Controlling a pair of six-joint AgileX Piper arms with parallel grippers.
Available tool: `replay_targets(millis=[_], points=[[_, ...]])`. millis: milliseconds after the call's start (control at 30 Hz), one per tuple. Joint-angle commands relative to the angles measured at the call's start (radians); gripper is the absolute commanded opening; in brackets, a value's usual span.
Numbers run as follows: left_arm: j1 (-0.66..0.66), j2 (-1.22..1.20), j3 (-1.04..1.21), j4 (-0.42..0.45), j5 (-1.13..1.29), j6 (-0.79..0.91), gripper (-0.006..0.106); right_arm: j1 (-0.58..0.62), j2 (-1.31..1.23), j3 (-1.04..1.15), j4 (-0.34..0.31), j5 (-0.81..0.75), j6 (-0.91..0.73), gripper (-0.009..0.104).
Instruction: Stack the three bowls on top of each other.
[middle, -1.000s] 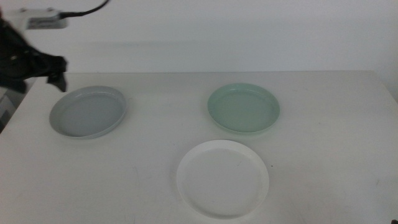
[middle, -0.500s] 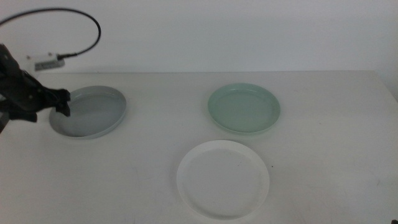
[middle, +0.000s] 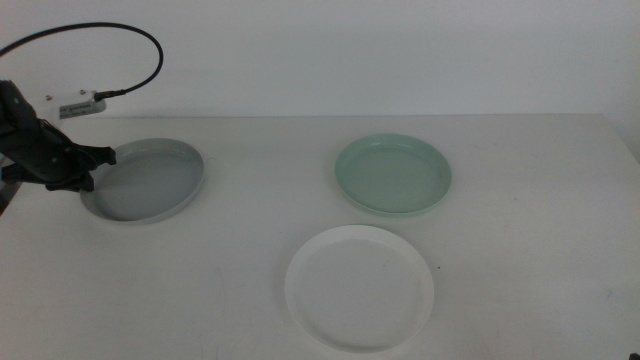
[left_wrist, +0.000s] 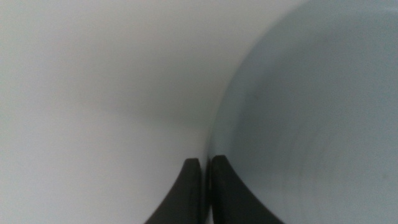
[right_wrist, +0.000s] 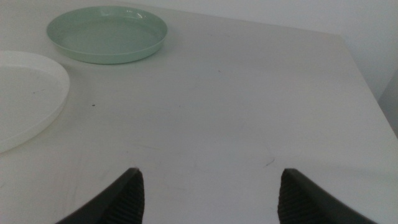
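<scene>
Left hand (middle: 88, 168) at the 9 o'clock rim of the shallow round grey bowl (middle: 145, 180), jaws pinched on the thin lip; the left wrist view shows the two dark jaws nearly touching astride the edge. The pale mint green round bowl (middle: 392, 173) sits at 1 o'clock on the white table (middle: 230, 270), the white plate-like bowl (middle: 360, 286) at 6 o'clock, these two close together. Right hand (right_wrist: 208, 186) waits spread over bare table. Risk: edge-only grip on a low smooth rim; on lifting, the bowl may tilt, slip out, or drag.
</scene>
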Motion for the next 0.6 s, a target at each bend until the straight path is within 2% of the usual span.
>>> replay_targets(millis=[0, 100, 267, 400, 567], points=[[0.002, -0.1, -0.02, 0.003, 0.061, -0.006, 0.0, -0.007, -0.027, -0.006, -0.004, -0.075, -0.009, 0.055], [-0.007, -0.202, 0.024, -0.036, 0.126, -0.006, 0.0, -0.007, -0.027, -0.006, -0.004, -0.075, -0.009, 0.055], [-0.089, -0.441, 0.252, -0.081, 0.059, 0.015, 0.0, -0.007, -0.027, -0.006, -0.004, -0.075, -0.009, 0.055], [-0.201, -0.592, 0.389, -0.114, 0.049, 0.011, 0.0, -0.007, -0.027, -0.006, -0.004, -0.075, -0.009, 0.055], [-0.375, -0.633, 0.439, -0.2, 0.048, 0.011, 0.0, -0.007, -0.027, -0.006, -0.004, -0.075, -0.009, 0.055]])
